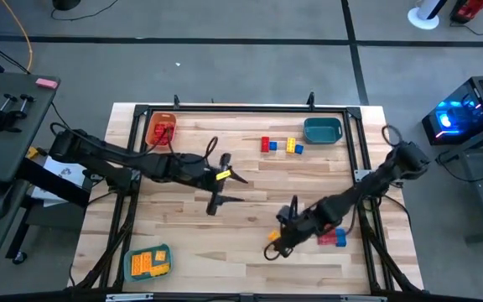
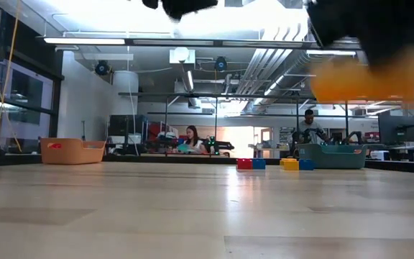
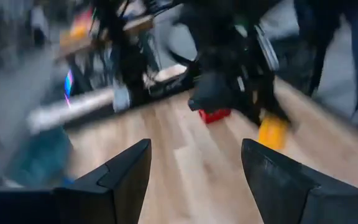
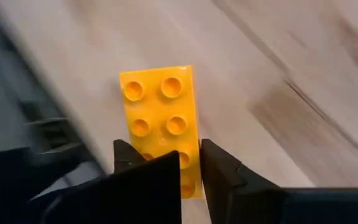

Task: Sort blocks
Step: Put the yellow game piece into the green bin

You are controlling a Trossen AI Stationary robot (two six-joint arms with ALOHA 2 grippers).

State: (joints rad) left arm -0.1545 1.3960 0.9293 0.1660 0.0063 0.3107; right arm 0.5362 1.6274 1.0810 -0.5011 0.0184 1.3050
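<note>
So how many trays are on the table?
3. An orange tray at the far left corner, a teal tray at the far right, and a green tray at the near left. None looks hidden.

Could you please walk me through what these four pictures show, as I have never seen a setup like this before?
This is a robot with two dark arms at a wooden table, each ending in a two-finger gripper. One picture looks down from above, one looks level across the tabletop, and two come from cameras on the wrists. The right gripper is shut on a yellow block. The left gripper hangs open over the table's middle, holding nothing. Also on the table: an orange tray, a teal tray, a tray of yellow blocks, a few loose blocks and a red block beside the right arm.
</note>
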